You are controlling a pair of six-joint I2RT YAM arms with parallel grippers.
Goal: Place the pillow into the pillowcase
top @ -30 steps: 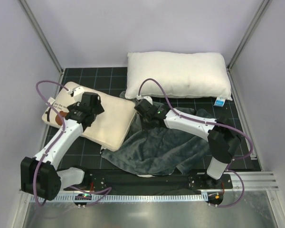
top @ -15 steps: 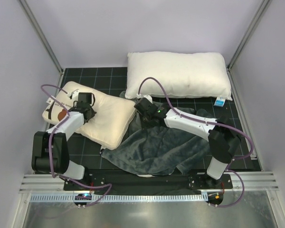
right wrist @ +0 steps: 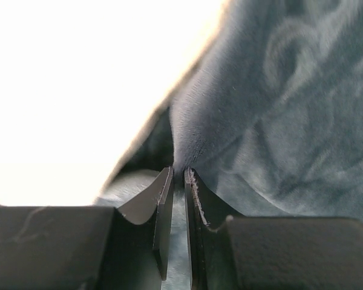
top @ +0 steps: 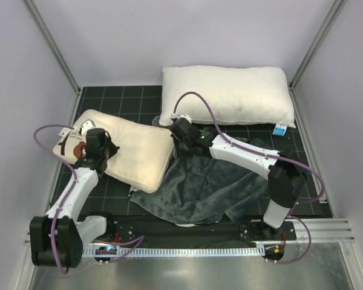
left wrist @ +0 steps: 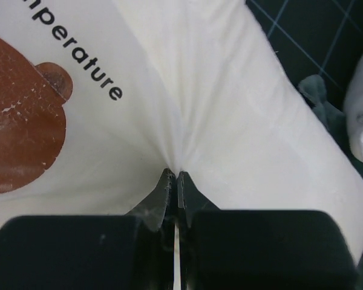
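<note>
The cream pillow (top: 136, 156) lies at the left of the mat, its brown bear face (left wrist: 18, 115) and dark text at the left end. My left gripper (top: 104, 148) rests on that end, shut on a pinched fold of the pillow's fabric (left wrist: 174, 174). The pillowcase (top: 199, 190) lies crumpled with its dark grey side up, right of the pillow and partly under its right edge. My right gripper (top: 179, 144) is at the pillowcase's upper left corner, shut on a raised ridge of the grey plush (right wrist: 178, 171). No zebra stripes show.
A larger plain white pillow (top: 227, 95) lies across the back of the mat, just behind the right gripper. A small blue-and-white item (top: 281, 128) sits by its right corner. Pale walls and metal posts close in both sides.
The left gripper went from open above the pillow to shut on its fabric near the bear end. The right gripper, still holding the pillowcase, shifted slightly back.
</note>
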